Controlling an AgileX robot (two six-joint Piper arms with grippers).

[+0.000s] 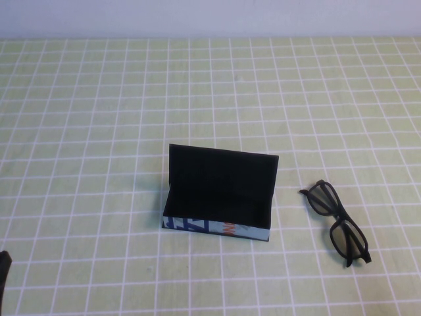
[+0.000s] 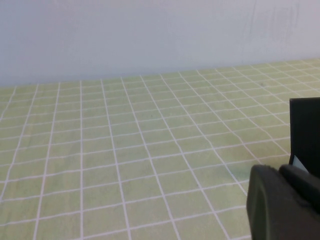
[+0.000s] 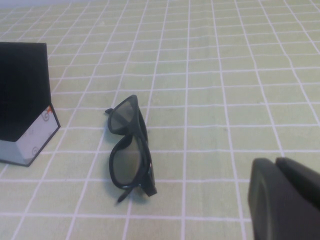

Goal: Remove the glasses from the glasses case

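Observation:
The glasses case [image 1: 220, 191] stands open in the middle of the table, lid up, black inside and empty, with its printed white front towards me. The glasses [image 1: 337, 222] lie folded shut on the cloth to the right of the case, apart from it. My left gripper [image 2: 282, 170] is shut and empty, well above the cloth at the near left, with the case's edge [image 2: 305, 130] just past it. My right gripper [image 3: 277, 162] is shut and empty, near the glasses [image 3: 127, 160] and short of them. The case corner [image 3: 22, 100] also shows in that view.
A green checked cloth [image 1: 99, 131] covers the whole table up to a pale wall [image 1: 210, 16] at the back. A dark sliver of my left arm [image 1: 3, 280] shows at the near left edge in the high view.

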